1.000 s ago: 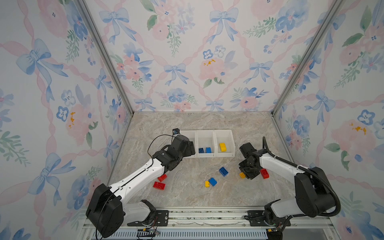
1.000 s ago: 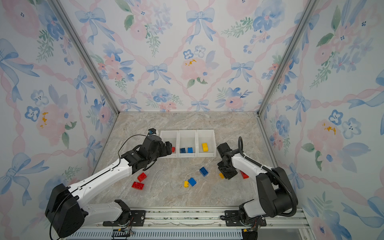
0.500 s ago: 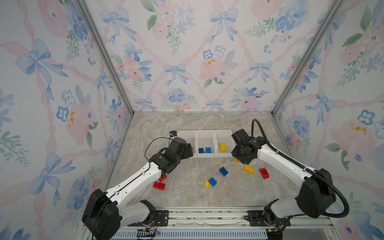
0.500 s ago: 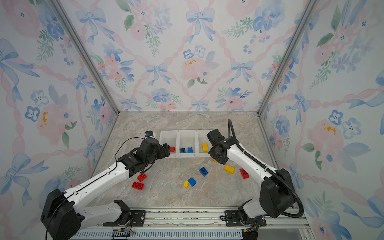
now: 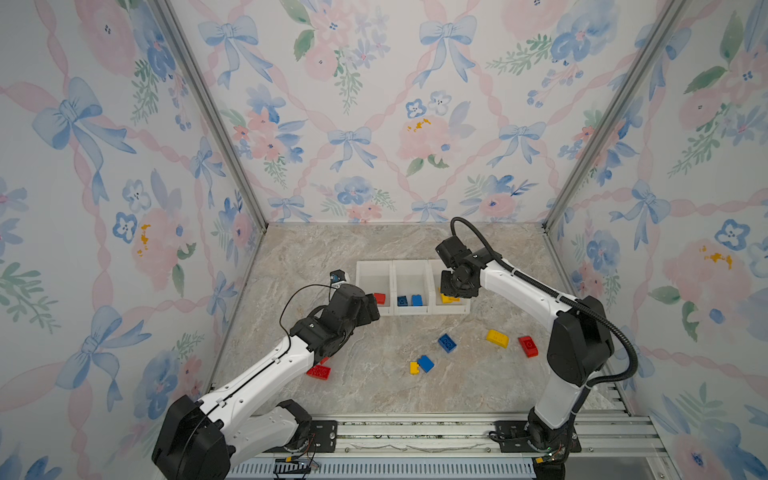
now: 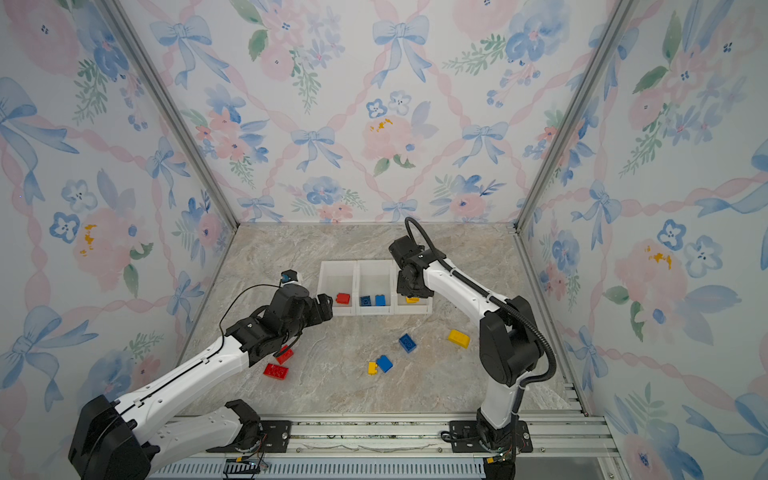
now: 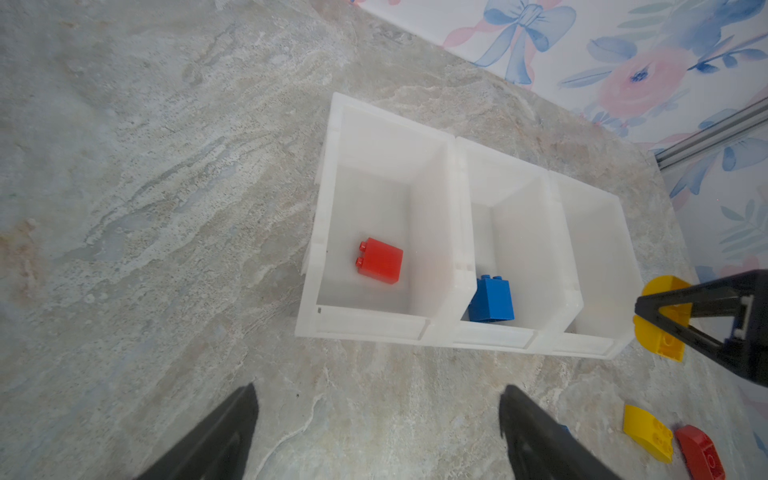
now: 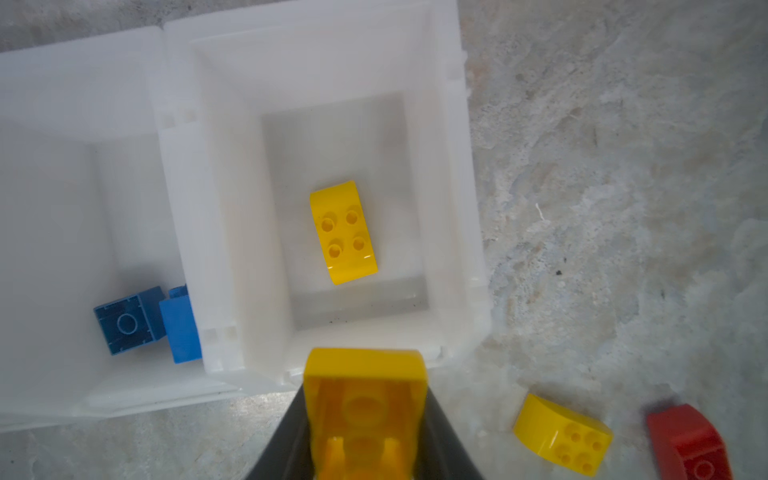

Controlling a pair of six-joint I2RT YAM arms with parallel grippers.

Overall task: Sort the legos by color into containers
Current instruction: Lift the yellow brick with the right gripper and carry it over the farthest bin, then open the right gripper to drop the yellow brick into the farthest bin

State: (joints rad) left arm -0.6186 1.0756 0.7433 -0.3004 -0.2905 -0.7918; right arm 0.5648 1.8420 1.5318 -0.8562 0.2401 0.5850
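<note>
The held yellow brick (image 8: 365,374) is clamped between the jaws of the right gripper (image 8: 365,436), its hollow underside facing the wrist camera. A second ago this gripper was low at the table, at 4 o'clock among the loose bricks (image 5: 446,343). It has since risen and travelled toward 11 o'clock. It now hangs at the 6 o'clock rim of the end bin (image 8: 453,208), the 3 o'clock end of the row, where a curved yellow brick (image 8: 343,232) already lies.

By my reading, a short reach farther and a release would finish this piece. The middle bin (image 7: 515,187) holds two blue bricks (image 8: 129,320), and the first bin (image 7: 374,145) holds a red brick (image 7: 380,261). The left gripper (image 7: 378,392), jaws wide apart and empty, has eased back toward 6 o'clock. Seven bricks still wait on the table (image 5: 374,395).
</note>
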